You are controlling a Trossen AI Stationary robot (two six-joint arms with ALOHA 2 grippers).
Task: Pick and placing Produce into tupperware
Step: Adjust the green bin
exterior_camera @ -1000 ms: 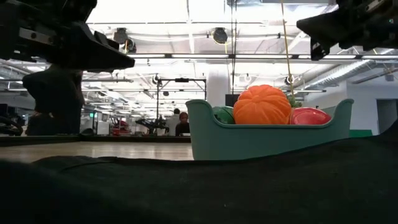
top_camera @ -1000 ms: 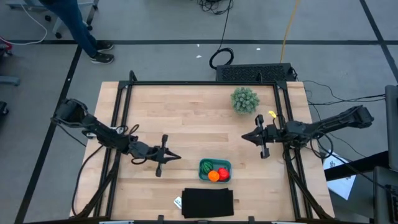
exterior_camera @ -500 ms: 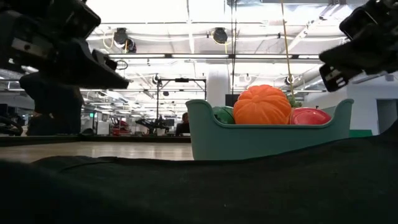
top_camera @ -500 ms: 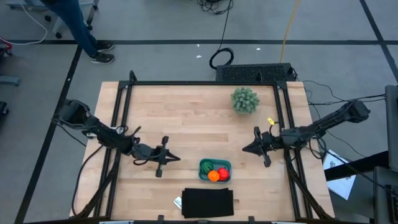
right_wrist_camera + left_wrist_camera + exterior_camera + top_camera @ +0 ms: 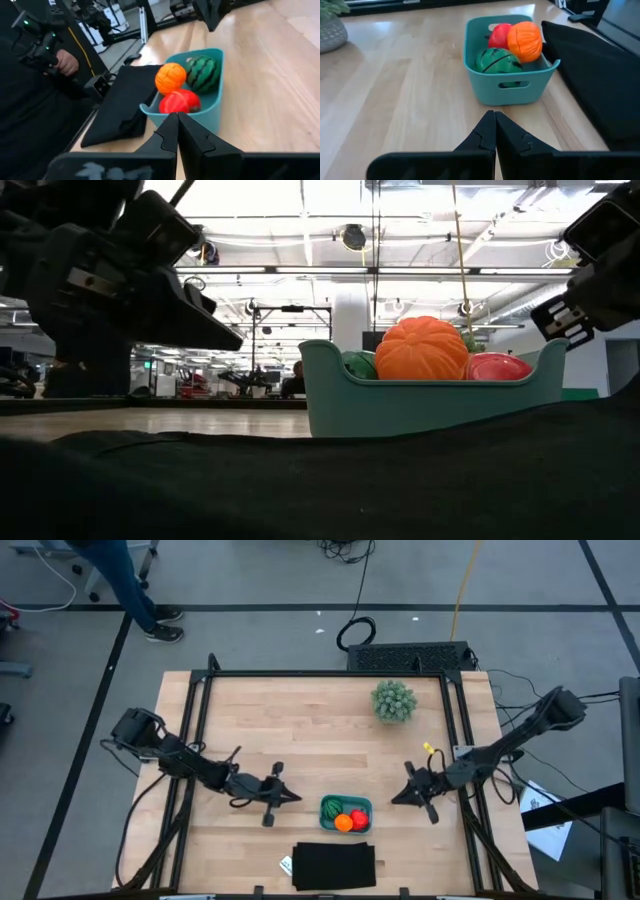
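Note:
The teal tupperware (image 5: pixel 345 813) stands on the table near its front edge. Inside it lie the orange ball (image 5: pixel 524 41), the red roundish item (image 5: pixel 499 35) and the dark green striped one (image 5: pixel 497 60). My left gripper (image 5: pixel 294 797) is shut and hovers to the left of the container, pointing at it. My right gripper (image 5: pixel 395 798) is shut and sits to the container's right, also pointing at it. In the right wrist view the container (image 5: pixel 212 107) shows just beyond my shut fingers (image 5: pixel 176 131). Neither gripper touches anything.
A flat black rectangle (image 5: pixel 334 865) lies at the front edge, just before the container. A fuzzy pale-green plant (image 5: pixel 394 700) stands near the far right corner. A person (image 5: pixel 35 75) holding a controller is beside the table. Bare wood stretches across the table's far half.
My left gripper has moved right and slightly toward the near edge, closer to the container. My right gripper has moved toward the near edge and lower, nearer the container's right side. The container and the items in it have stayed put.

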